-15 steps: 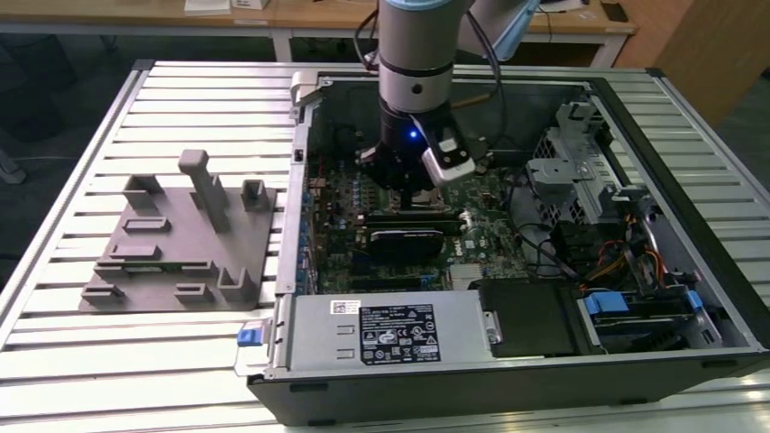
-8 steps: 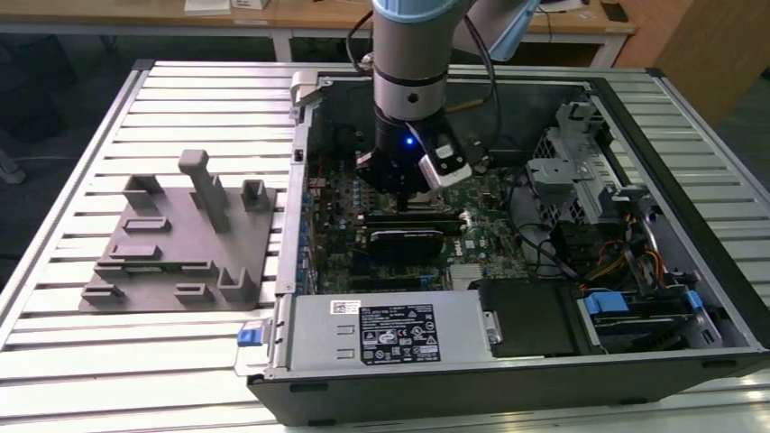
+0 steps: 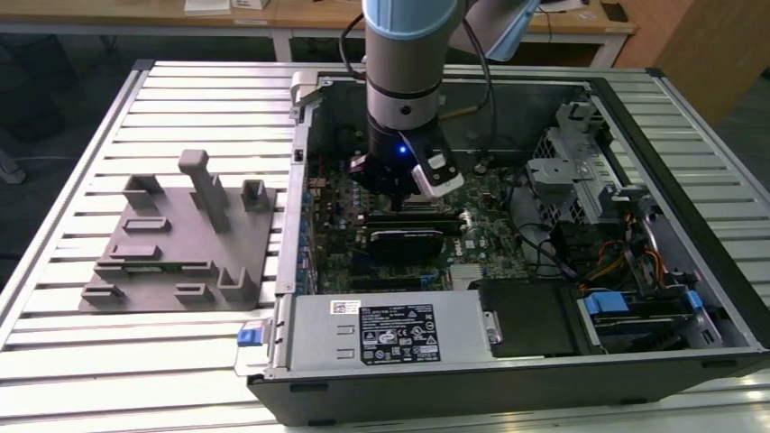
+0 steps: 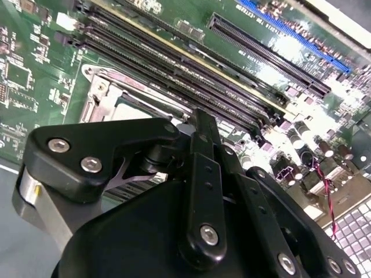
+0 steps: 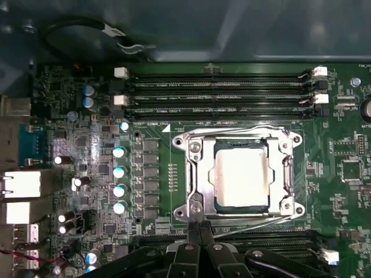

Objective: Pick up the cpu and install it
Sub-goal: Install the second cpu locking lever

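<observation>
In the exterior view the arm reaches down into an open computer case (image 3: 673, 144) on a slatted table (image 3: 72, 379). The end effector (image 3: 391, 194) hangs just above the motherboard (image 3: 481, 239). A grey fixture (image 3: 180, 244) lies on the table at about nine o'clock from the case, well apart from the arm. The cpu is hidden here behind the arm.

In the second wrist view the black fingers (image 4: 203, 174) look pressed together with nothing between them, so I judge the end effector clenched and empty. A pale corner of the cpu (image 4: 136, 113) shows behind the linkage, inside the socket frame (image 4: 98, 95).

In the first wrist view the cpu (image 5: 240, 174) lies flat in the socket (image 5: 194, 168), with the frame around it. The fingertips are in full view at six o'clock.

A risk, as I judge it: if the cpu sits slightly off its seat, any push down could bend the contacts. Whether it is fully seated, I cannot tell.
</observation>
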### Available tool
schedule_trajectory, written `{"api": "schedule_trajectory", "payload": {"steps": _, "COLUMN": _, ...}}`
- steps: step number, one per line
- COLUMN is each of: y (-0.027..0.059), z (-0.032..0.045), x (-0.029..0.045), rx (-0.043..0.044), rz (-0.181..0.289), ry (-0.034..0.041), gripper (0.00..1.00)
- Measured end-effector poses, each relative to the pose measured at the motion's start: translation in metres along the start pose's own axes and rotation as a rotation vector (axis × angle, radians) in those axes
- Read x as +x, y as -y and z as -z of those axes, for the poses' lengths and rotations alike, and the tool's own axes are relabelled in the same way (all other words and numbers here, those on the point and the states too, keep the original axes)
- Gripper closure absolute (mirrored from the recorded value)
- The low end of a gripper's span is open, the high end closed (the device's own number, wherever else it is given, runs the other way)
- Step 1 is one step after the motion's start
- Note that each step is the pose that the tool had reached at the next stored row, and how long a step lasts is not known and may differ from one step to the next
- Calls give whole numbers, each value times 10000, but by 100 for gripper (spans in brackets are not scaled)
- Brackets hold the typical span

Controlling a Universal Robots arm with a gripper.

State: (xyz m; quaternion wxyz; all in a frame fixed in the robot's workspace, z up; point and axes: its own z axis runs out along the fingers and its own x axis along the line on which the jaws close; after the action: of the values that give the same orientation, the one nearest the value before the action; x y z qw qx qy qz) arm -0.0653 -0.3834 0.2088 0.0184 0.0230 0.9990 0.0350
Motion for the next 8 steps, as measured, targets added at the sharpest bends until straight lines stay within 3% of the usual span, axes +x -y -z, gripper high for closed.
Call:
{"api": "schedule_trajectory", "payload": {"steps": 5, "y": 78, "z": -9, "x": 14, "rx": -414, "rz": -16, "ry": -17, "gripper": 89}}
{"api": "schedule_trajectory", "payload": {"steps": 8, "y": 129, "z": -10, "x": 20, "rx": -616, "rz": -23, "ry": -27, "gripper": 89}}
